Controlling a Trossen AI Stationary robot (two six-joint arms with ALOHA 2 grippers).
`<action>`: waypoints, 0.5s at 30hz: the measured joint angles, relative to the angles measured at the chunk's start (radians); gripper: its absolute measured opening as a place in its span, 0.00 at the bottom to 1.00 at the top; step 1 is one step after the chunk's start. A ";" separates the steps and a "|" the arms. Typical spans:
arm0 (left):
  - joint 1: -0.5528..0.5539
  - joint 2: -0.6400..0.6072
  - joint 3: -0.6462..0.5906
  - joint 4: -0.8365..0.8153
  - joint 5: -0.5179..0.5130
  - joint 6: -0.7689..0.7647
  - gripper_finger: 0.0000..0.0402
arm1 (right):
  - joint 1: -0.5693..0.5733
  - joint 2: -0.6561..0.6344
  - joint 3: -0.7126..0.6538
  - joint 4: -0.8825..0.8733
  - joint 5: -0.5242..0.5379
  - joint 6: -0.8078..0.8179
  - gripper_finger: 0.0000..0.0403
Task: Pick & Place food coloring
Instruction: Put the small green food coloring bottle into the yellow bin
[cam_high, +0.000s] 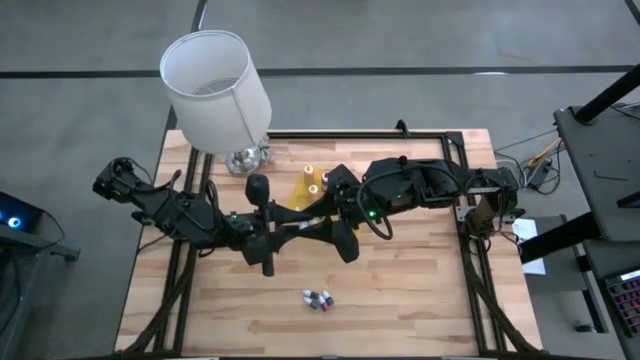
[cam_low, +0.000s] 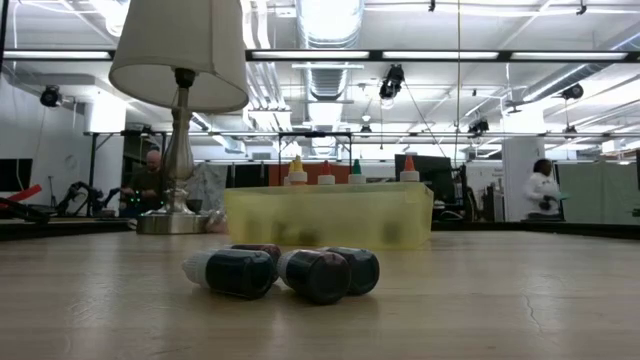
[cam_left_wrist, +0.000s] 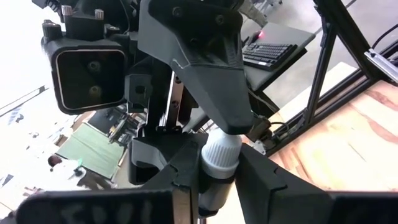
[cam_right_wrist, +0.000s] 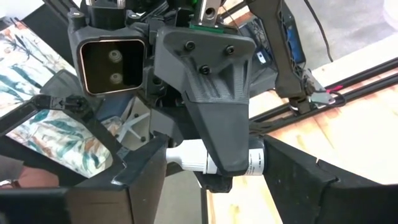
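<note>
Nearest the front edge of the counter (cam_high: 420, 290) we see a small cluster of tiny dark vials (cam_low: 285, 272) lying on their sides, touching one another, well apart from both arms

Above the middle of the counter the two arms meet, the left reaching in from the left side and the right from the right side. Between them is one food coloring bottle (cam_left_wrist: 221, 149) with a white cap, held off the wood. The left end effector (cam_left_wrist: 217, 180) has its two fingers drawn in narrow on either side of the bottle just below the cap, and they appear to press against it. The right end effector (cam_right_wrist: 214, 168) stands wide, with the same bottle lying lengthwise between its fingers – the cap end toward one finger and the labelled end against the other – so both seem to have hold of it. We cannot make out the colour of the bottle's body

Just behind the meeting point sits the yellow tray (cam_low: 330, 215), and in it stand several squeeze bottles (cam_low: 326, 178) upright, their pale and coloured tips showing above the rim – yellow, red, green and orange

To the left of the tray, toward the far edge, stands a lamp (cam_high: 215, 90) with a white shade on a metal base

Beyond the counter lies a large room, with one person (cam_low: 150, 180) seated behind the lamp and another person (cam_low: 542, 190) in white far off to the right
</note>
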 joint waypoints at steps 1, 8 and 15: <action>0.000 0.000 0.000 0.000 0.000 -0.003 0.14 | 0.000 0.000 0.000 0.000 0.002 0.002 0.60; 0.000 0.000 0.000 0.001 -0.038 -0.007 0.14 | -0.001 -0.008 0.004 0.004 0.008 0.003 0.68; 0.000 -0.011 -0.001 -0.003 -0.048 -0.049 0.14 | 0.000 -0.047 0.012 -0.001 0.009 -0.002 0.74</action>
